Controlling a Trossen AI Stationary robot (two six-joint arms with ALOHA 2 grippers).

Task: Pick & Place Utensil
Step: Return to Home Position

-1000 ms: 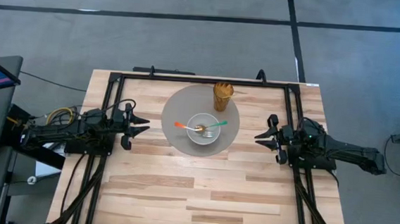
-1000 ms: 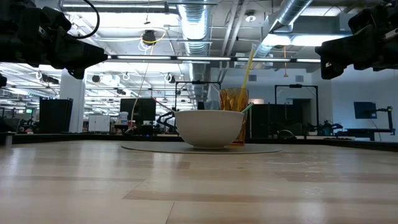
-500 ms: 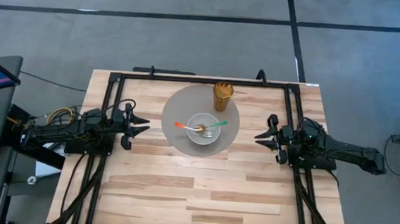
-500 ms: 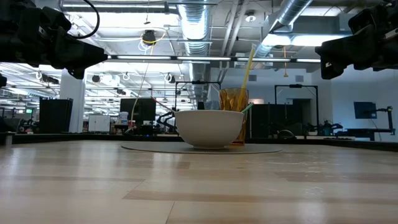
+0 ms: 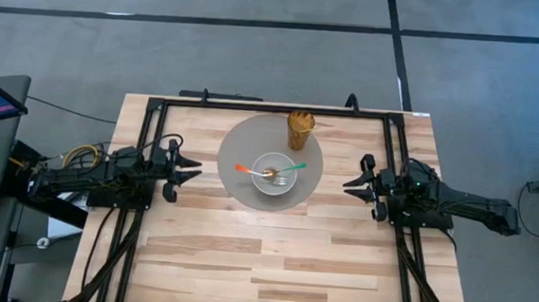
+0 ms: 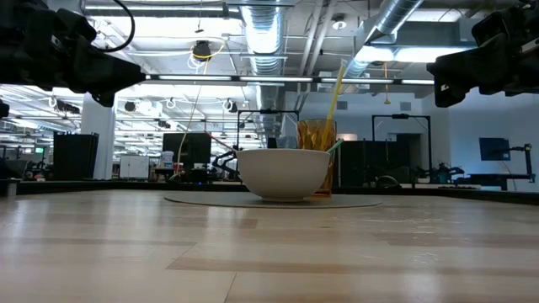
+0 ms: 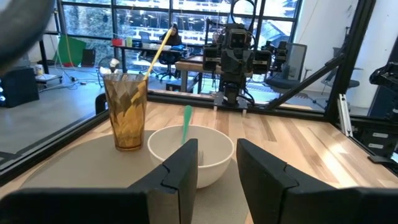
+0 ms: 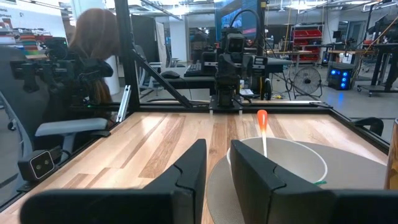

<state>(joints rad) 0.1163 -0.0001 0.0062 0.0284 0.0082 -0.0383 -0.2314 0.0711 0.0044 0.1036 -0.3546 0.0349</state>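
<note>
Seemingly complete: green spoon [image 5: 291,167] lies in white bowl [image 5: 273,183] at frame centre on gray placemat [image 5: 236,149]; yellow cup [image 5: 299,129], straw [image 6: 335,93] inside, upper right. Left gripper [image 5: 192,169] and right gripper [image 5: 348,186] flank it, fingers parted, empty. I judge nothing left.

Orange-tipped handle [image 8: 262,123] rises from the white bowl [image 8: 297,169].

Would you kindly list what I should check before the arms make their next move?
1. Left tool empty, open, beside the gray placemat: ok.
2. Right tool empty, open, off the placemat's other side: ok.
3. Yellow cup upright on the placemat: ok.
4. Yellow straw standing in the cup: ok.
5. Green spoon resting in the white bowl: ok.
6. Arms at exact home pose: cannot tell.
</note>
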